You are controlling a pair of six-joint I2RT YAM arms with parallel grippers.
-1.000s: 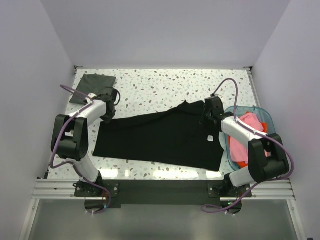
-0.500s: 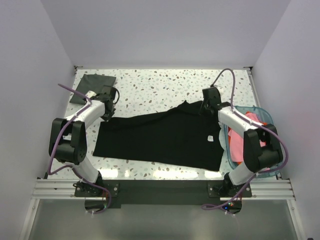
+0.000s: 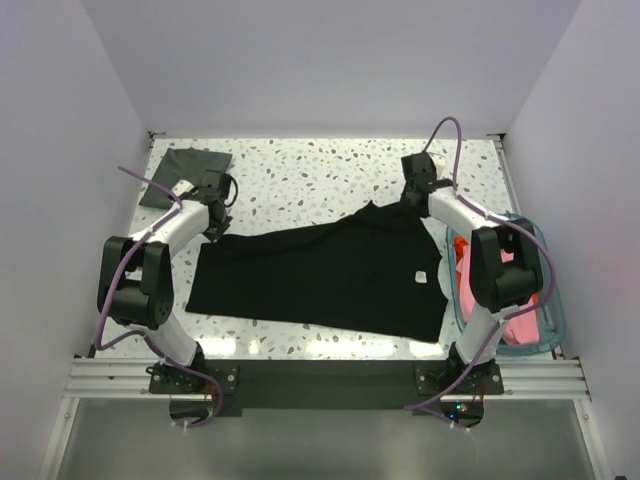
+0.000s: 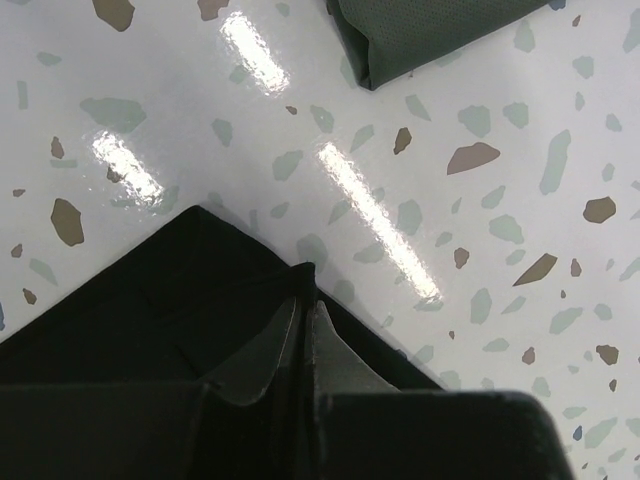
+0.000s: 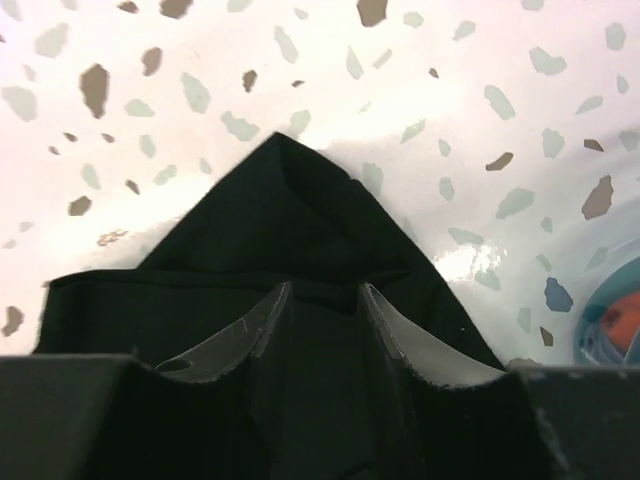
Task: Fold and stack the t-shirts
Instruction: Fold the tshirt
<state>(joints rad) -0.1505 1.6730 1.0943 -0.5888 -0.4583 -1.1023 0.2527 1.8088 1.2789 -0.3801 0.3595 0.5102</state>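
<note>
black t-shirt (image 3: 320, 280), held at one corner
my wrist views show it: left fingers (image 4: 262, 350) pinch a corner; right fingers (image 5: 235, 340) have since parted, probably holding nothing.

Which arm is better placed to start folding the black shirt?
Left. The left claw is pinched shut on a corner of the large black cloth t-shirt; the right claw stands open over another corner.

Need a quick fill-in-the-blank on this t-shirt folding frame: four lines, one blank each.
1. The t-shirt spread flat on the table is ___.
2. The folded dark grey t-shirt lies at the table's far ___ corner.
3. The basket holds a pink shirt and an ___ one.
4. The left gripper has its jaws ___ on a corner of the spread shirt.
Missing words: black; left; orange; shut.
</note>
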